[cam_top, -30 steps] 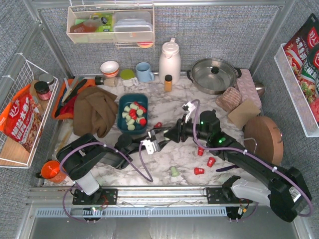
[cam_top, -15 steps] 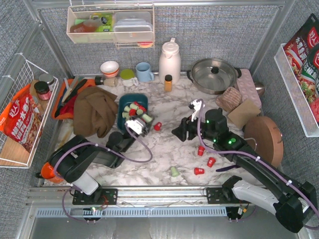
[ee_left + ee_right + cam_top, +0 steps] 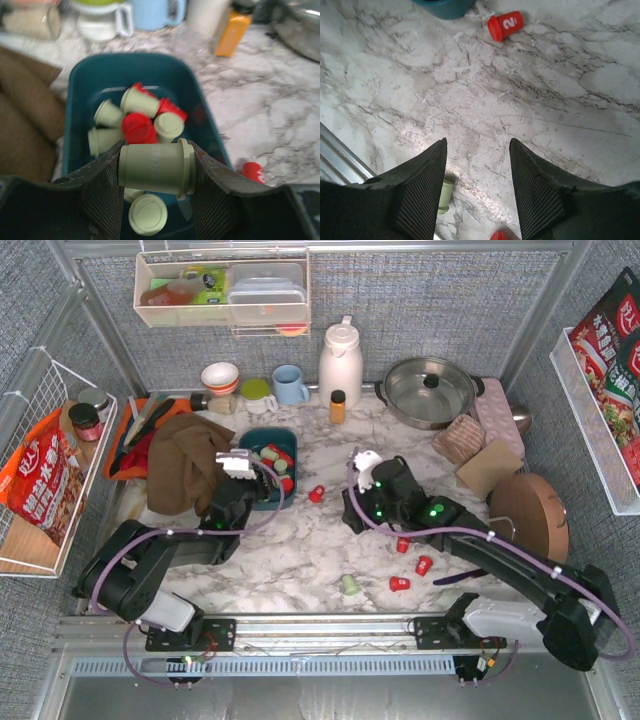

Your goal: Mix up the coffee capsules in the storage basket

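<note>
The teal storage basket (image 3: 280,439) stands at centre left and holds several red and mint green coffee capsules (image 3: 139,129). My left gripper (image 3: 256,477) hangs over the basket's near end, shut on a mint green capsule (image 3: 156,167) held sideways between the fingers. My right gripper (image 3: 349,512) is open and empty, low over bare marble (image 3: 477,145). A red capsule (image 3: 316,494) lies on the table just right of the basket; it also shows in the right wrist view (image 3: 505,25). Three red capsules (image 3: 402,544) and one green capsule (image 3: 349,584) lie near the front.
A brown cloth (image 3: 185,465) lies left of the basket. An amber bottle (image 3: 338,406), white thermos (image 3: 340,360), blue mug (image 3: 290,385) and steel pot (image 3: 430,390) stand along the back. A wire rack (image 3: 45,470) hangs at far left.
My left gripper has carried the green capsule back and to the left, from mid-table to over the basket. My right gripper has swung lower over the marble.
</note>
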